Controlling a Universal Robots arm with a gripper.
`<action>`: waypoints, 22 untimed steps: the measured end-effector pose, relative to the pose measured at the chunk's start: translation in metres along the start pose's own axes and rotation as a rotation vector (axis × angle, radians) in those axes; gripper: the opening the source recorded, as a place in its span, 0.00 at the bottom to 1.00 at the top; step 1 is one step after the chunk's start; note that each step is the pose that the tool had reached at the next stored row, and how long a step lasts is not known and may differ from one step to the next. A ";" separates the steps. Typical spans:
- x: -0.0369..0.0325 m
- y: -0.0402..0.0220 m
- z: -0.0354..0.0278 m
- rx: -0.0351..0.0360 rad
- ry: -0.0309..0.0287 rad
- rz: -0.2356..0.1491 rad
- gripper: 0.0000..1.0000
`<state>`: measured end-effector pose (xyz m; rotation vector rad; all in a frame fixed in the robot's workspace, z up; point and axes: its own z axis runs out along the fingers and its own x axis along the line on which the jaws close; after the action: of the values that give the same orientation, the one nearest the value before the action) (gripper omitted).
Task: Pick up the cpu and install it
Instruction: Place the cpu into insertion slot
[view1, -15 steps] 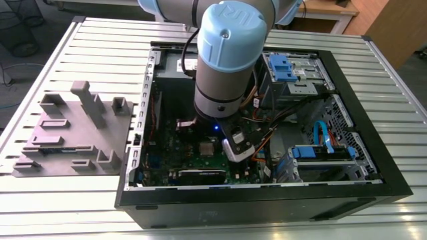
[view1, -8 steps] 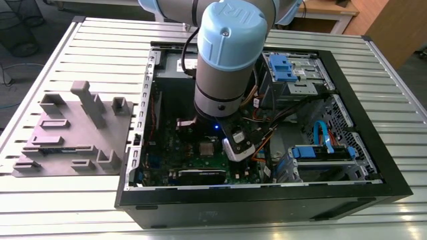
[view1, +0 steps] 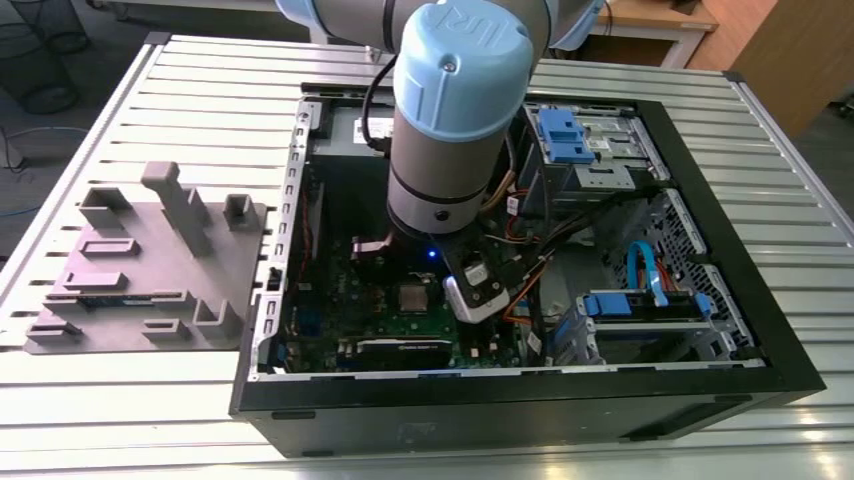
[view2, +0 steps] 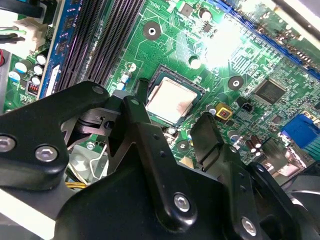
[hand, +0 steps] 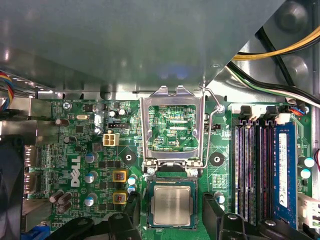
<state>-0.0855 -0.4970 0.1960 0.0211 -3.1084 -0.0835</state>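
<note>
The cpu (hand: 172, 205), a small square chip with a silver-grey top, lies flat in its socket on the green motherboard (hand: 75, 150); it is also seen as the cpu (view2: 170, 100) and the cpu (view1: 414, 297). The socket's metal frame (hand: 172, 125) is hinged up, with its lever (hand: 212, 130) raised beside it. My gripper (hand: 171, 210) is open, its black fingers (hand: 131, 212) standing on either side of the cpu with a gap to each edge. In the second wrist view the gripper (view2: 169, 112) hangs just over the chip with nothing in it.
The arm (view1: 454, 110) reaches down into the open computer case (view1: 747, 330). Memory slots (hand: 250, 165) and a blue-labelled memory stick (hand: 283, 165) run beside the socket. Yellow and black cables (hand: 280, 45) and a metal housing (hand: 125, 45) lie close by. A grey fixture (view1: 147, 260) stands at the exterior view's left.
</note>
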 end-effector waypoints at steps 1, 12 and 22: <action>0.0000 0.0000 0.0000 0.0000 0.0000 0.000 0.62; 0.0000 0.0000 0.0000 -0.0001 -0.0002 0.000 0.47; 0.0002 0.0006 -0.0075 -0.0003 -0.0003 0.000 0.47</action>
<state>-0.0854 -0.4968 0.2036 0.0205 -3.1087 -0.0839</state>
